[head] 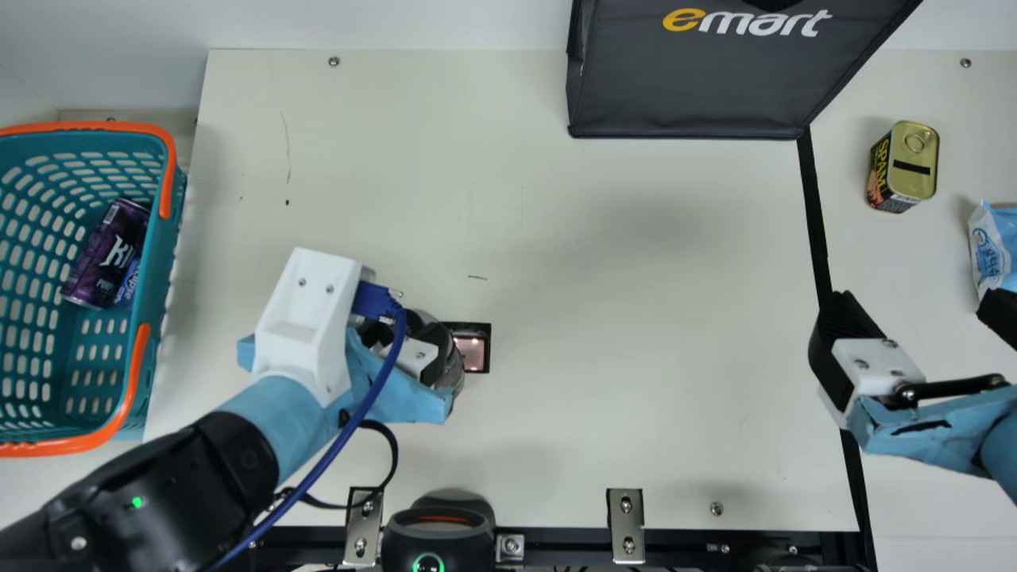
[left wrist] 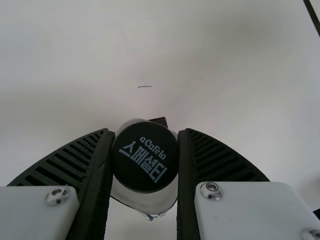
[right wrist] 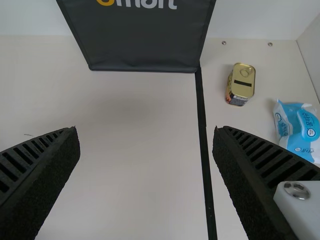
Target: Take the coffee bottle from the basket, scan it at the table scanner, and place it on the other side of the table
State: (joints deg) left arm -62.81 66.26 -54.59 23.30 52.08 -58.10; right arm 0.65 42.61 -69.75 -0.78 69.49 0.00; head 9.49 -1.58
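Left of centre in the main view, my left gripper [head: 419,342] is shut on the coffee bottle [head: 455,372], which is partly hidden by the arm. Right beside the bottle, the scanner's lit window [head: 471,353] shows in its dark square frame. The left wrist view has the bottle's black cap [left wrist: 145,157] squeezed between both fingers of my left gripper [left wrist: 145,137]. Over the table's right part, my right gripper [head: 914,306] stands open and holds nothing; its spread fingers also flank bare table in the right wrist view, where the gripper [right wrist: 146,132] is seen. The teal basket [head: 151,262] stands at the far left.
A purple can [head: 103,254] and a blue item lie in the basket. Beyond the black line [head: 814,214] are a gold-lidded tin [head: 914,163] and a blue-white packet [head: 993,246]. A dark bag [head: 691,79] stands at the back, a black device [head: 437,532] at the front edge.
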